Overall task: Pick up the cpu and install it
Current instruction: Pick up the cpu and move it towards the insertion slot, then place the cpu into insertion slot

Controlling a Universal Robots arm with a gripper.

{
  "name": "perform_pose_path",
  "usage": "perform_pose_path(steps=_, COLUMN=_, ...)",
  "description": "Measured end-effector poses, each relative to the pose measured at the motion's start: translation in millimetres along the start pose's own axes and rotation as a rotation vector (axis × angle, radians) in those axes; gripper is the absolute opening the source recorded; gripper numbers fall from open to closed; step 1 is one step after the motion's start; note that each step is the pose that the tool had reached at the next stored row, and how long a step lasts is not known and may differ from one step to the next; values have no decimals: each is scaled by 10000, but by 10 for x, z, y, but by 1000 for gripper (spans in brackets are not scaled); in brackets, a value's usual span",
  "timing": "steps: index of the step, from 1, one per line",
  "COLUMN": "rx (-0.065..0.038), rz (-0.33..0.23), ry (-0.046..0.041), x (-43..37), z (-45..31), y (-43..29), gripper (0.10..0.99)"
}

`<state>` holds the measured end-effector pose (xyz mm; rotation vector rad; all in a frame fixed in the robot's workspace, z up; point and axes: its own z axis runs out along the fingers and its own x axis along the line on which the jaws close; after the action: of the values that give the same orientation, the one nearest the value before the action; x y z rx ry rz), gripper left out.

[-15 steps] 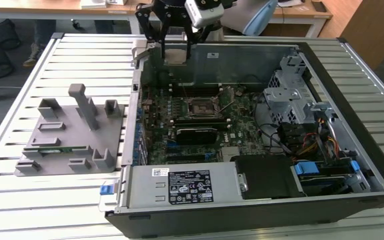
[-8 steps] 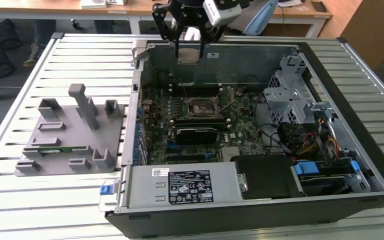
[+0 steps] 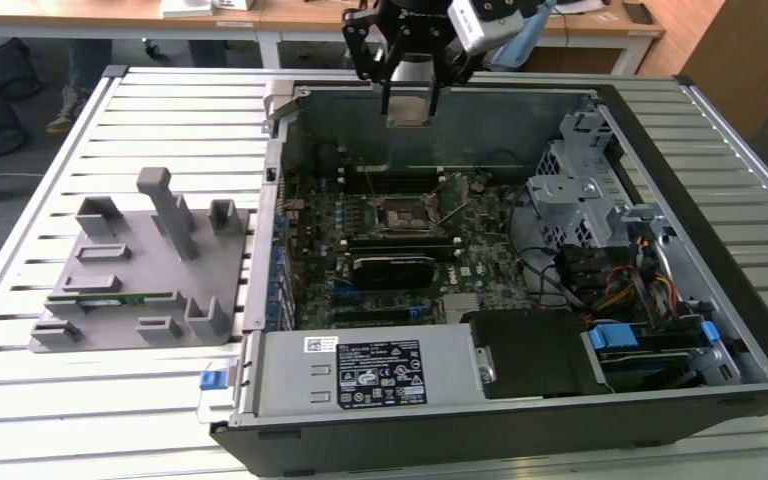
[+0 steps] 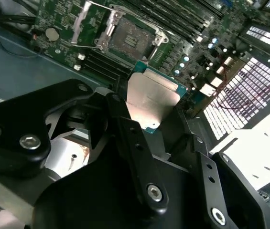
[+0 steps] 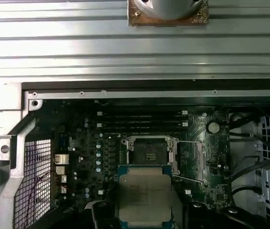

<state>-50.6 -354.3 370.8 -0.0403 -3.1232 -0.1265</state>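
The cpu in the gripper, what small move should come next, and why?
Probably ease it down toward the socket, I'd judge: the gripper is shut on the cpu, held well above the motherboard, and the socket lies open and empty.

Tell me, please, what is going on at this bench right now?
The robot arm's gripper has its fingers shut on the cpu, holding it in the air above the open computer case. On the motherboard below, the socket stands open and empty, its metal bracket swung back. The cpu is not yet seated.
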Motion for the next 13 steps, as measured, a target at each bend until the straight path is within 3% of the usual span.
perform_pose_path(steps=4, rx=0, rz=-2, ry=-28, x=-108, z=6, y=5, gripper=525)
perform_pose_path(steps=13, rx=96, rz=284, ry=-55, x=-147, z=7, y=6, gripper=525)
